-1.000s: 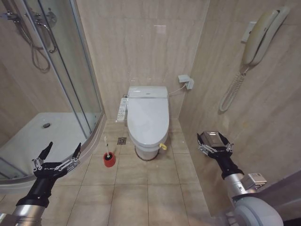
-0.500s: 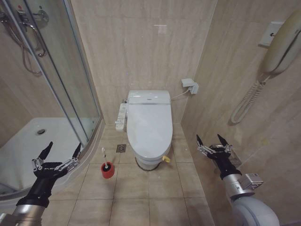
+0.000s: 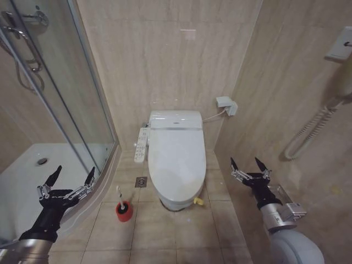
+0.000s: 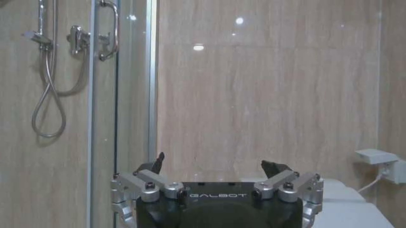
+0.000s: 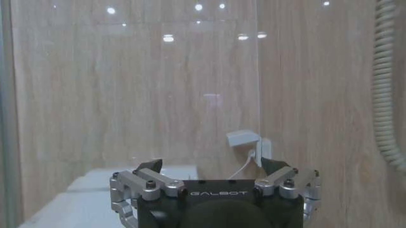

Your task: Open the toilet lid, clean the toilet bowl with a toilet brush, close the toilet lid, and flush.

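toilet lid (image 3: 176,160): down flat over the toilet bowl (image 3: 177,203), glossy white, and there's the small yellow strap (image 3: 198,201) poking out at its front edge.
toilet bowl: straight ahead against the back wall, just its base showing under the lid; the white button panel (image 3: 142,144) sits on its side toward the shower.
toilet brush (image 3: 120,197): standing in its red cup holder (image 3: 124,210) on the floor tiles, white stick handle leaning a little, between the shower's curved edge and the bowl's front.
left gripper (image 3: 71,176): hanging low on the robot's left, over the shower edge, fingers spread wide apart and grasping nothing; the left wrist view has it (image 4: 216,167) facing the wall and the glass door.
right gripper (image 3: 248,164): up on the robot's right near the side wall, well apart from the toilet, fingers splayed and carrying nothing; the right wrist view has it (image 5: 212,166) facing the back wall.
shower enclosure (image 3: 66,99): glass door on the left, white tray below.
wall socket (image 3: 226,105): beside the cistern, cable running to the toilet.
wall phone cord (image 3: 311,129): coiled, hanging on the right wall.
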`<state>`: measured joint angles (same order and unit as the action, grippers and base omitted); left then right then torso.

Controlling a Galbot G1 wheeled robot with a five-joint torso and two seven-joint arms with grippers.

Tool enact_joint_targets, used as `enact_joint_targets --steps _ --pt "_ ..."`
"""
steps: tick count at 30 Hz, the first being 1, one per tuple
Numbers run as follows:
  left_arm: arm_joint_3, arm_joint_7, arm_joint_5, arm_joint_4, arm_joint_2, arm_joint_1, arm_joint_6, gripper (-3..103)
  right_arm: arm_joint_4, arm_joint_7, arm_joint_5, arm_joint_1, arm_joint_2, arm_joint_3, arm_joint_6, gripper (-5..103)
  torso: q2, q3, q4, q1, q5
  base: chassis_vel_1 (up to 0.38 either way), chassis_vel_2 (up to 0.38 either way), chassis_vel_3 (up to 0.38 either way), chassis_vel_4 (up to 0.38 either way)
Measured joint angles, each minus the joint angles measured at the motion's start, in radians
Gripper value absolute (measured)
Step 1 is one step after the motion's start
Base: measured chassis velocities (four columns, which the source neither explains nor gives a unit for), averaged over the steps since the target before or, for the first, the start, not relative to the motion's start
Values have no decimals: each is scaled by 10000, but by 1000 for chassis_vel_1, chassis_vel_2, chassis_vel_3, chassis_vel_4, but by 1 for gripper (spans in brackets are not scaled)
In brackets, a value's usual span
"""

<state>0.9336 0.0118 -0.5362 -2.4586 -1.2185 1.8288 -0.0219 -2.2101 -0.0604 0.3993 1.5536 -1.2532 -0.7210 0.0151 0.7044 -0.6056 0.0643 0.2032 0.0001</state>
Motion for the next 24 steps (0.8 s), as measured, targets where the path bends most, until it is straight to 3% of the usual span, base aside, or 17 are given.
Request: enact_joint_targets --steps 5,11,14,19,24 --pt "0 0 0 0 0 1 0 100 192 95 -394 802 -95 -53 508 100 0 0 -7 3 -1 -49 91 63 -49" --pt "0 0 0 0 0 1 0 100 670 388 -895 1838 -430 75 1172 100 2 3 2 -7 -2 19 -24 -34 22" --pt "0 0 0 0 0 3 0 100 1245 862 -1095 2214 -586 291 1595 100 3 4 0 -8 -1 13 -17 -16 8" --pt "0 0 0 0 0 2 0 100 2382 1931 -1251 2150 -646 717 2068 100 2 2 -3 -5 -1 0 0 0 0" --pt "0 0 0 0 0 1 0 100 4352 2168 -1924 1392 -756 1380 2591 100 2 1 -1 -3 0 0 0 0 0"
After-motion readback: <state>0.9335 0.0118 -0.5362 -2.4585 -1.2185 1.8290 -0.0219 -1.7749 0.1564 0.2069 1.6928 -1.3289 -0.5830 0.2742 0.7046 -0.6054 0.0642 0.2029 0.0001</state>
